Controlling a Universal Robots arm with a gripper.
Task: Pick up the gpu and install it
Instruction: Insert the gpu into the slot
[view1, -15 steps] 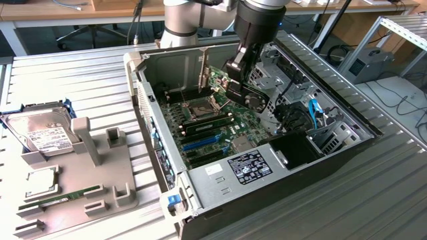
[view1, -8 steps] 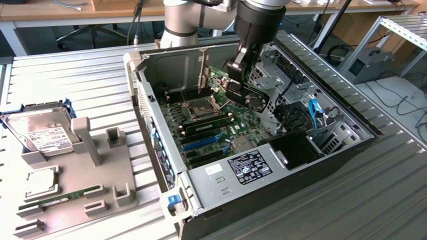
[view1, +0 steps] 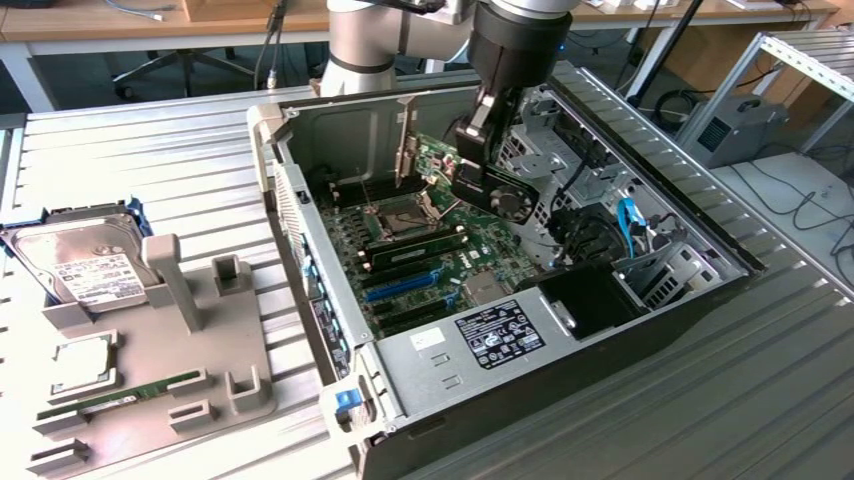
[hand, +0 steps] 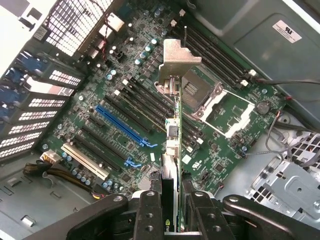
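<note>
Grasp: the claw (hand: 175, 201) is clenched on the gpu (hand: 173, 145), with one finger on each face of the card at the end away from its bracket.
Location: the gpu is inside the open computer case (view1: 284, 185), carried above the motherboard (hand: 235, 145) and resting in no slot.
Long axis: it runs straight out from the claw to the silver bracket (hand: 177, 57) at the far end. The wrist view shows the card edge-on.
Governing relation: the expansion slots, among them the blue slot (hand: 125, 127), lie on the board to one side of the card's edge, and the CPU socket (hand: 222, 107) lies to the other. The card's line crosses the slot lines at an angle, so it is judged not yet aligned.
Hidden: the connector edge cannot be seen, and the gap between bracket and board cannot be judged.
Surroundings: a hard drive (view1: 83, 268) and a RAM stick (view1: 123, 392) sit at a grey fixture (view1: 187, 330) on the table (view1: 147, 170), well apart from the case, toward the exterior view's left.
</note>
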